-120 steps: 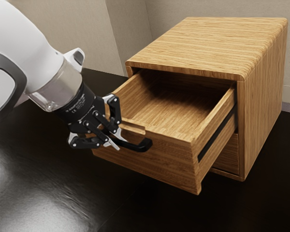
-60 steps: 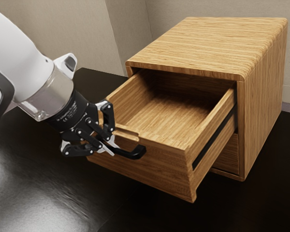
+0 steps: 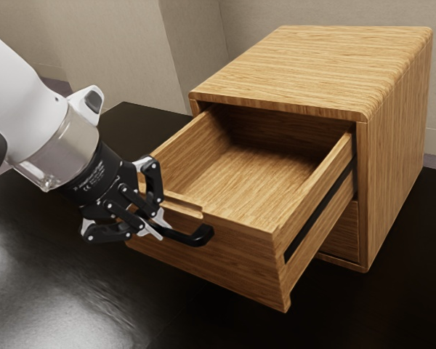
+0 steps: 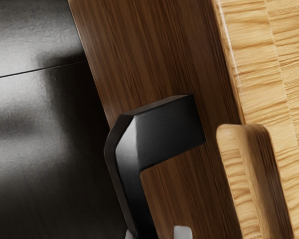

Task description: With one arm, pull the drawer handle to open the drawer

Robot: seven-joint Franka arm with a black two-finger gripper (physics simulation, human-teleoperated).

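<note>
Since the drawer [image 3: 254,182] stands drawn well out of the cabinet [image 3: 327,65], with most of its bare floor exposed, the task is judged largely done. Only the drawer's rear part is covered by the cabinet's top, so a short further pull may be possible, though how much travel is left cannot be told. After that, only the release would remain.

The handle [image 3: 185,236] is grasped by the claw [image 3: 151,222] near its end toward the exterior view's left, with one black finger above the bar and one below. In the wrist view the handle [image 4: 139,149] is seen just under the hand, standing off the drawer's front on an angled leg.

Drawer and cabinet are rendered in a warm, straight-grained wood with a matte finish. The cabinet's corners are softly rounded, and its walls are thick. A shallow notch [image 3: 183,198] is cut into the front's upper edge above the handle. The handle is a black, glossy, flat-sided bar with bent ends. The surface [image 3: 58,305] is dark and polished, and dull reflections are shown on it.
</note>
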